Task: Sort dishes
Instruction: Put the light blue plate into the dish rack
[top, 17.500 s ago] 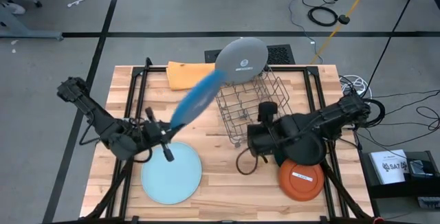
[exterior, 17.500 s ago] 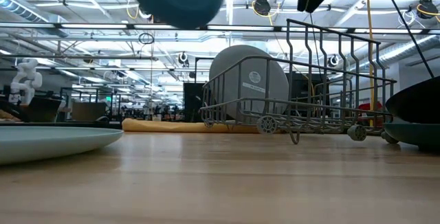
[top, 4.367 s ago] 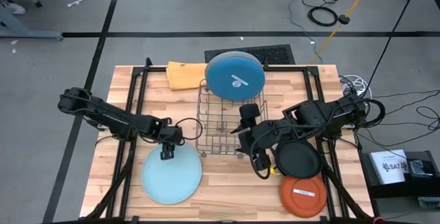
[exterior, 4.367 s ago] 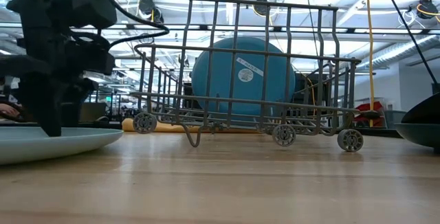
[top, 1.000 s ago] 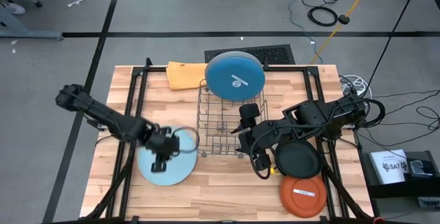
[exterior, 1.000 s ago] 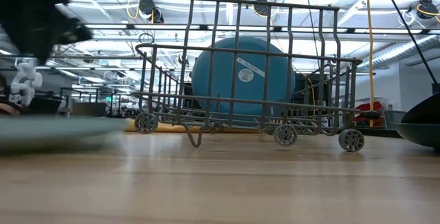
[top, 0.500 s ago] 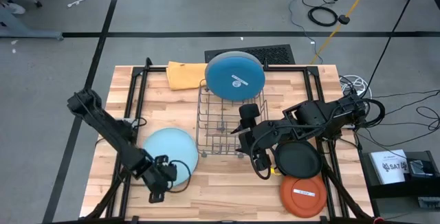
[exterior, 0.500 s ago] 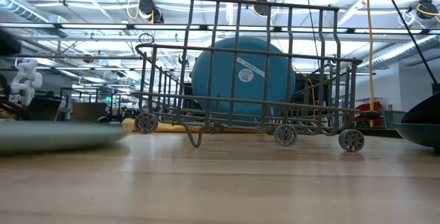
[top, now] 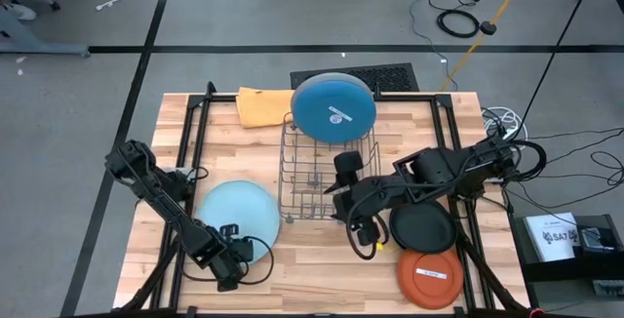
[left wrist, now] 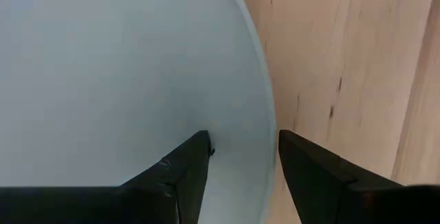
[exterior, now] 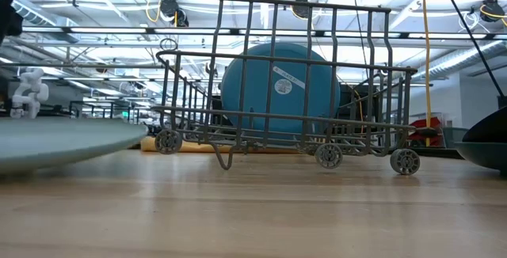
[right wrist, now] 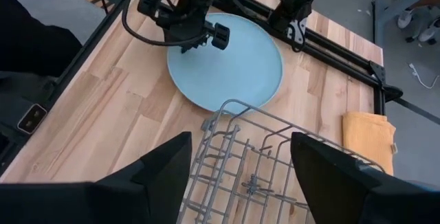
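The left gripper (top: 237, 259) sits low at the near left part of the table (top: 312, 269), at the near rim of the pale grey plate (top: 237, 217). In the left wrist view its two dark fingers (left wrist: 182, 172) stand a moderate way apart, astride the plate's (left wrist: 103, 80) edge: one finger lies over the plate's face, the other over the bare wood beside it. Whether the fingers press on the rim cannot be told. In the low view the plate (exterior: 63, 141) shows at the left with its near edge raised off the wood, tilted rather than flat.

The right gripper (top: 359, 228) hangs over the wire rack (top: 314, 177), near the middle of the table, with its jaws wide and nothing between them. Its wrist view looks past the rack's (right wrist: 275, 169) wires toward the pale grey plate (right wrist: 227, 62) and the left gripper (right wrist: 206, 35) beyond.

The blue plate (top: 333, 108) stands upright on its edge at the far end of the rack, a white sticker on its face; the low view shows it (exterior: 279, 92) behind the rack's (exterior: 285, 84) bars. The black plate (top: 423, 225) lies flat on the table right of the right gripper, partly under that arm. The orange plate (top: 427, 277) lies flat just nearer than the black one, at the near right corner, with a white sticker on it. A folded orange cloth (top: 263, 106) lies at the far edge, just left of the blue plate.
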